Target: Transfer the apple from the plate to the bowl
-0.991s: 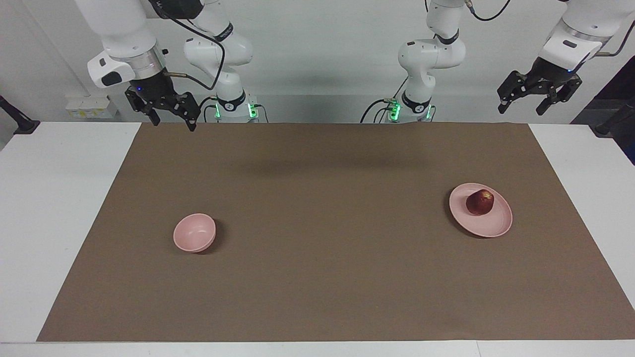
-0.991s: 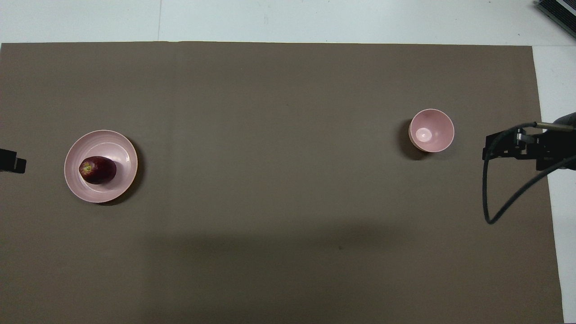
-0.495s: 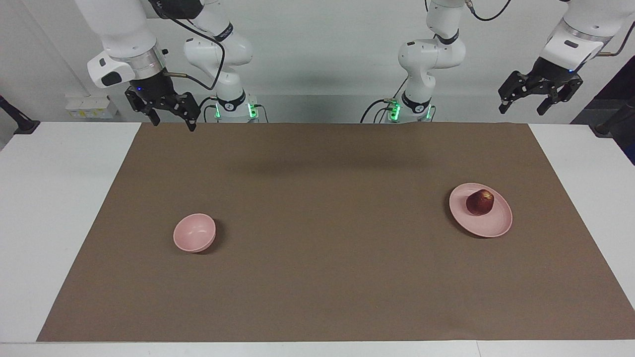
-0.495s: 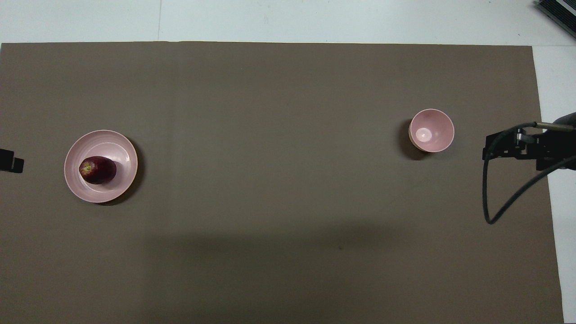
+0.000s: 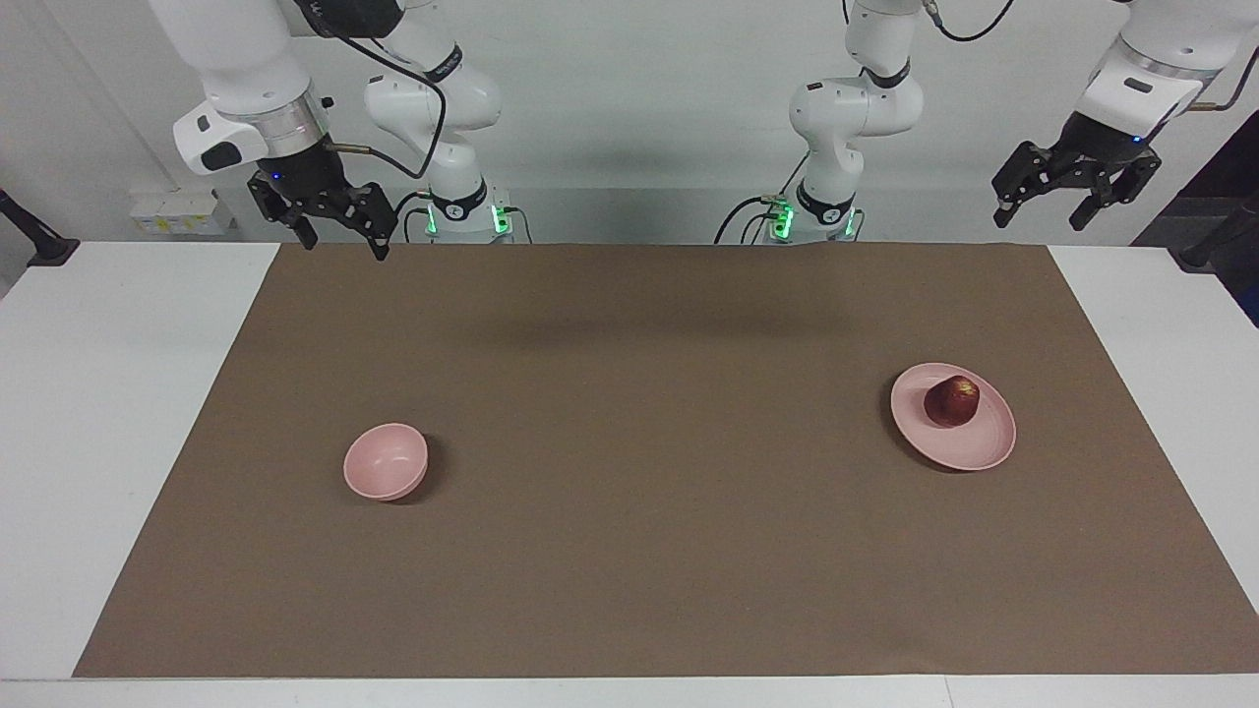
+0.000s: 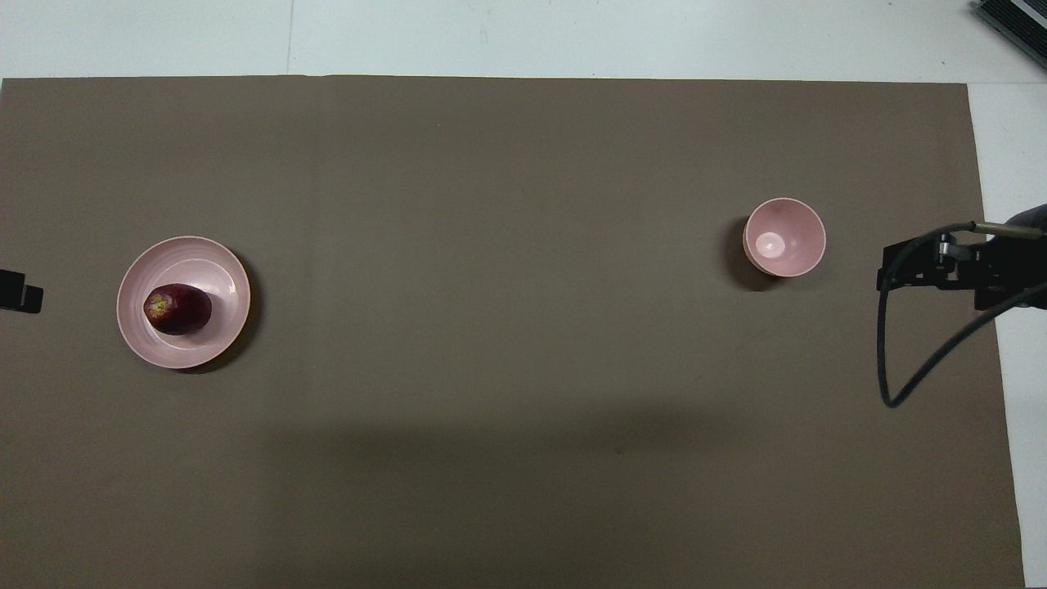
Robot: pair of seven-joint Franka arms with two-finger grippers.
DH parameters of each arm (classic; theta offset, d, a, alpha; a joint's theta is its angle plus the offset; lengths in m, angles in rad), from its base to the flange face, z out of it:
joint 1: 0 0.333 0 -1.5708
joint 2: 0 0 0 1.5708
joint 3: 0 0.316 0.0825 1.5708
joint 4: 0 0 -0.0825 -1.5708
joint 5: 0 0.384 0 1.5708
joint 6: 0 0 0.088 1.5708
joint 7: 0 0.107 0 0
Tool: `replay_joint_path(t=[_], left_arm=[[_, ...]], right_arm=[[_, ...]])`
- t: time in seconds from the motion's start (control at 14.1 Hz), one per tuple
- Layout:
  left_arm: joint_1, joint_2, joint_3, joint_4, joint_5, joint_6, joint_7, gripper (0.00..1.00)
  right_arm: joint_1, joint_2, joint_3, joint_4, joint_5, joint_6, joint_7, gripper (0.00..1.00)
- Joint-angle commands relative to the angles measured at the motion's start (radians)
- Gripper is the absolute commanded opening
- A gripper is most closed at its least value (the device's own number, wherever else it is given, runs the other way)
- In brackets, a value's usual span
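Observation:
The dark red apple (image 5: 951,401) (image 6: 177,308) lies on the wide pink plate (image 5: 974,447) (image 6: 214,260) toward the left arm's end of the table. Toward the right arm's end stands the small deep pink bowl (image 5: 386,460) (image 6: 784,237), with nothing in it. My left gripper (image 5: 1040,222) (image 6: 20,296) hangs open high in the air, off to the side of the plate and well apart from it. My right gripper (image 5: 342,246) (image 6: 900,270) is also open and raised, beside the bowl and clear of it. Neither holds anything.
A brown mat (image 5: 629,551) covers most of the white table (image 5: 108,413). A black cable (image 6: 887,368) loops down from the right gripper. A dark device (image 6: 1014,20) sits at the table's corner farthest from the robots.
The left gripper has drifted slightly away from the plate, toward the table's end. The right arm, apple, plate and bowl have not moved.

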Motion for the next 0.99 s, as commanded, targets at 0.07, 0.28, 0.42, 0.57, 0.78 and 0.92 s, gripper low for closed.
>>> replay_joint_path(t=[0.07, 0.28, 0.42, 0.57, 0.78, 0.92], left_arm=[[0.003, -0.018, 0.009, -0.082, 0.003, 0.083, 0.002, 1.00], [0.006, -0.028, 0.012, -0.194, 0.003, 0.199, 0.017, 1.00], [0.029, -0.026, 0.012, -0.276, 0.003, 0.298, 0.092, 1.00], [0.051, -0.026, 0.012, -0.345, 0.003, 0.350, 0.169, 1.00], [0.066, -0.026, 0.012, -0.436, 0.003, 0.444, 0.182, 1.00], [0.066, -0.022, 0.012, -0.499, 0.003, 0.522, 0.180, 1.00]], right_arm=[[-0.012, -0.018, 0.002, -0.017, 0.024, -0.002, -0.017, 1.00], [-0.014, -0.018, 0.003, -0.017, 0.024, -0.002, -0.019, 1.00], [-0.012, -0.018, 0.003, -0.017, 0.024, -0.002, -0.019, 1.00], [-0.014, -0.018, 0.002, -0.017, 0.024, -0.002, -0.019, 1.00], [-0.012, -0.018, 0.003, -0.017, 0.024, -0.002, -0.019, 1.00], [-0.014, -0.018, 0.003, -0.017, 0.024, -0.002, -0.019, 1.00]])
